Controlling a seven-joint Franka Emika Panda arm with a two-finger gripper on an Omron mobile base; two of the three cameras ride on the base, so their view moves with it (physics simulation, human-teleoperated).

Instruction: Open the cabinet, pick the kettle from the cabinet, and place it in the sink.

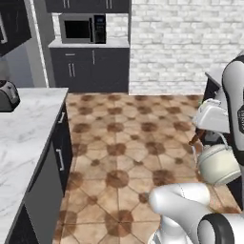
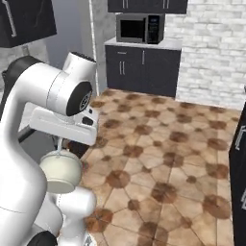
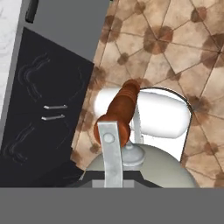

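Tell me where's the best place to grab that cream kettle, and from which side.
Grip the kettle by its reddish-brown handle, coming from above. The handle arches over the lid as a narrow bar that closed fingers fit around, while the rounded body looks too wide. The gripper is shut on that handle, the kettle hanging below it.

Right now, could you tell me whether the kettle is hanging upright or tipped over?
Upright. The kettle hangs below the gripper, its brown handle on top and its rounded body underneath, above the tiled floor.

White marble counter (image 1: pixel 28 128) at left, dark appliance (image 1: pixel 7 95) on it; brown tiled floor (image 1: pixel 124 143) bare.
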